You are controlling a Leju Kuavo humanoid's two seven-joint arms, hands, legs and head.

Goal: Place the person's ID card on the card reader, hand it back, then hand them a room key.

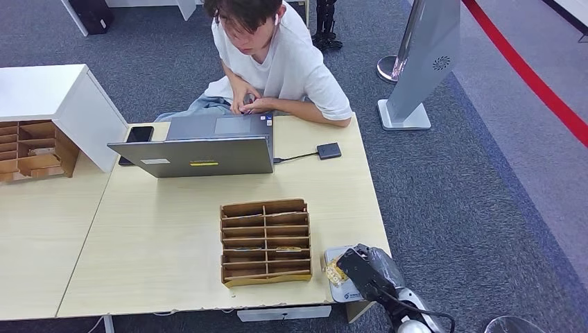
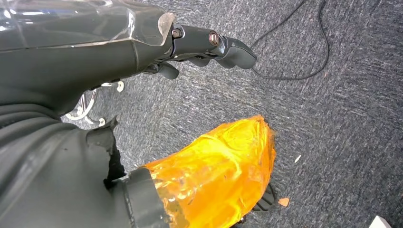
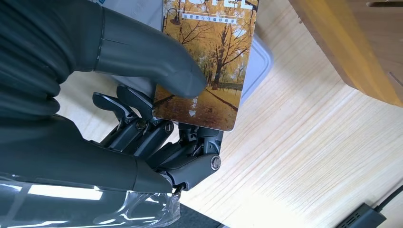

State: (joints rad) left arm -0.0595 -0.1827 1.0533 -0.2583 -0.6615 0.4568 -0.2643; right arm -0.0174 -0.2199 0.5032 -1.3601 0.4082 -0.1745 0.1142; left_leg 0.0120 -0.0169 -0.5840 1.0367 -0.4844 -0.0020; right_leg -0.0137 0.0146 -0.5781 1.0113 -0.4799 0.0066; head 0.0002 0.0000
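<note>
My right hand (image 1: 364, 267) hovers over the table's front right corner and pinches a card (image 1: 335, 272) printed with yellow autumn trees. In the right wrist view the thick thumb (image 3: 157, 57) presses the card (image 3: 206, 61) against the darker fingers (image 3: 142, 128). Under the card lies a flat grey pad (image 1: 344, 295), also seen behind the card (image 3: 259, 61). A small black box (image 1: 329, 150) is wired to the laptop (image 1: 201, 149). The person (image 1: 277, 62) sits across the table, both hands together in front of the body. My left hand (image 2: 209, 47) hangs over the carpet and holds nothing.
A wooden slotted card rack (image 1: 265, 241) stands just left of my right hand, its edge close by (image 3: 351, 42). A black phone (image 1: 139, 135) lies beside the laptop. A second rack (image 1: 35, 149) and white cabinet (image 1: 55, 90) sit far left. A grey stand (image 1: 416, 69) is on the floor.
</note>
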